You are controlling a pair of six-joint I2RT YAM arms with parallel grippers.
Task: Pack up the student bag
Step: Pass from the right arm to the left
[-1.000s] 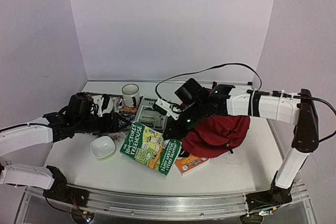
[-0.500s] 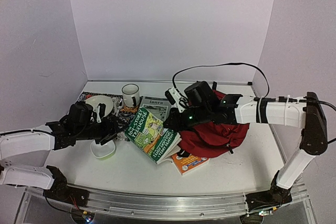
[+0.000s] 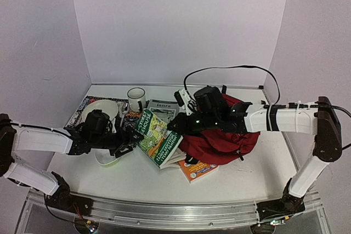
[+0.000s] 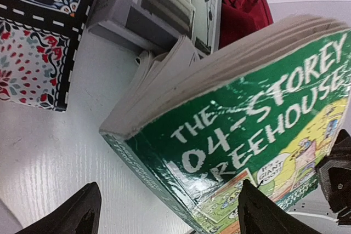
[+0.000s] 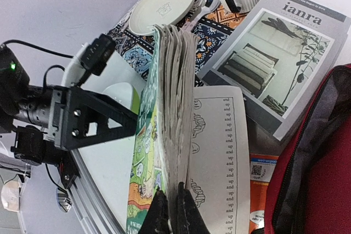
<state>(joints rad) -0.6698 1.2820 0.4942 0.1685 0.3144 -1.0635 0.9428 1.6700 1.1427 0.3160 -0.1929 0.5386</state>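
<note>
Left arm swung in from the left edge; left gripper [image 4: 170,220] now sits just at the near-left corner of the green book [image 3: 158,138], jaws spread wide, holding nothing. Book lifted off the flat and tipped up on its edge over the same second. Plate [image 3: 100,108], earlier covered by the arm, back in view beside the mug [image 3: 136,98].

Right gripper [image 5: 173,212] closed tight on the book's far edge, pinching a wad of pages; cover and loose pages fan out either side.

Student bag [image 3: 230,138] lies slumped right of centre on the table [image 3: 247,173], under the right forearm, just right of the book, its near edge over an orange book [image 3: 200,171]. Black zip line shows in the right wrist view; cannot tell whether the mouth is open.

Reading: looks like the left arm comes to steady or take the book before it goes to the bag. Nothing seen inside the bag yet.

Writing: cover reads "THE 04-STOREY TREEHOUSE", first digit cut off. Exposed page repeats "and up" down a column. Grey magazine [image 5: 285,42] titled "ianra"
</note>
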